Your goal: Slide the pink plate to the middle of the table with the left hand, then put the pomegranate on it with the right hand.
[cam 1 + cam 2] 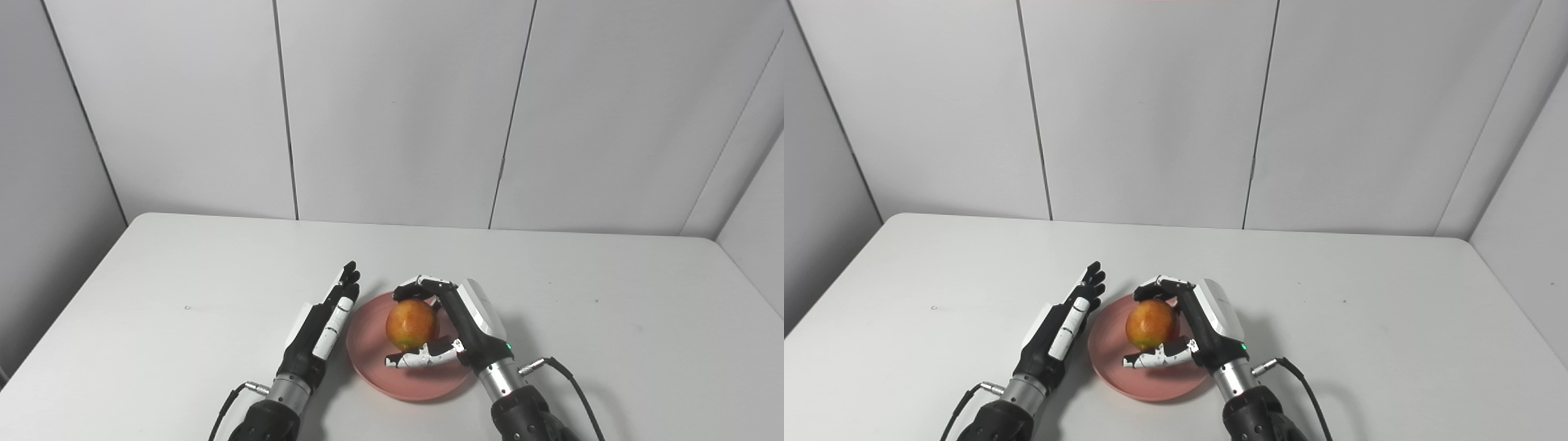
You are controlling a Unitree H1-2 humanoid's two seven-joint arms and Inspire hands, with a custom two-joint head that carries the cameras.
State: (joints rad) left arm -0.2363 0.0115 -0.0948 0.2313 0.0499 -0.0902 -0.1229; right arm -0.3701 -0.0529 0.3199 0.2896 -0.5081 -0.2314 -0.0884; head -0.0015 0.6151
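Note:
A pink plate (367,343) lies on the white table near its front middle. A yellow-red pomegranate (410,323) is over the plate, held between the curled fingers and thumb of my right hand (456,327); whether it touches the plate I cannot tell. My left hand (324,318) is flat and open, fingers straight, lying just left of the plate's rim. The same scene shows in the right eye view, with the pomegranate (1150,323), the plate (1108,361), my right hand (1200,324) and my left hand (1066,321).
The white table (184,294) runs to grey wall panels at the back and sides. Cables hang from both wrists near the front edge.

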